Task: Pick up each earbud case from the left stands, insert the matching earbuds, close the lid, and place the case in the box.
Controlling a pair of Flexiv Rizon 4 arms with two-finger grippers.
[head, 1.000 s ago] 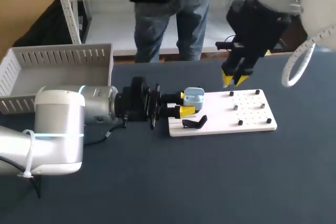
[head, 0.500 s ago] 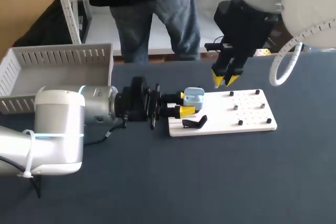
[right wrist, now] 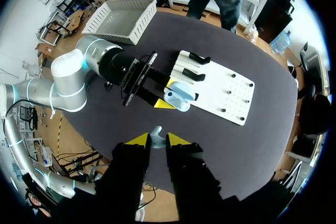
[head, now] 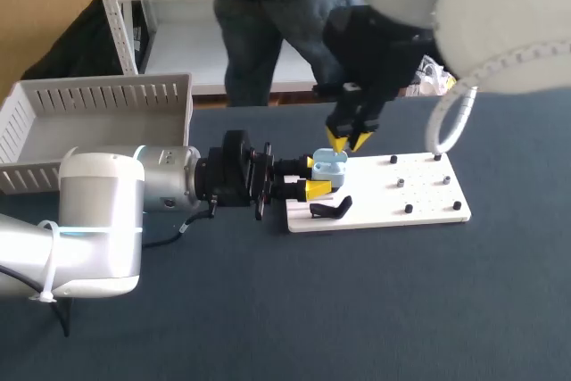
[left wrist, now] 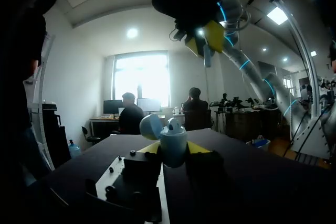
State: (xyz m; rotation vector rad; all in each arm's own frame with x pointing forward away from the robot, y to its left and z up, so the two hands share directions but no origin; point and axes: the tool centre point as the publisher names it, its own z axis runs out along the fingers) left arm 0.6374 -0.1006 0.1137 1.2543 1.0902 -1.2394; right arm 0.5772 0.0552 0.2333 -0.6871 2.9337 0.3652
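- Left gripper (head: 314, 177): enters from 9 o'clock in the head view and lies level just above the table (head: 268, 310). Fingers clamped from two sides on the case (head: 329, 165).
- Case: light blue, upright, lid (left wrist: 151, 127) open. Sits between the yellow tips at the 9 o'clock end of the white board (head: 393, 195).
- Right gripper (head: 350, 140): enters from 1 o'clock and points down. Hangs just above the case, toward its 1 o'clock side, without touching it.
- Right fingers (right wrist: 137, 140): nearly together, pinching a small pale blue earbud (right wrist: 156, 131) between the tips.
- In the right wrist view, case (right wrist: 178, 98) straight ahead of the held earbud.
- In the left wrist view, right gripper (left wrist: 209, 38) overhead, above the open case (left wrist: 172, 145).
- Black stand (head: 330, 209): on the board, just beside the case at its 6 o'clock.
- Small black pegs (head: 409, 209): scattered over the 3 o'clock half of the board.
- Box (head: 98, 95): grey, slotted walls, at 10 o'clock on the table, well apart from the board.
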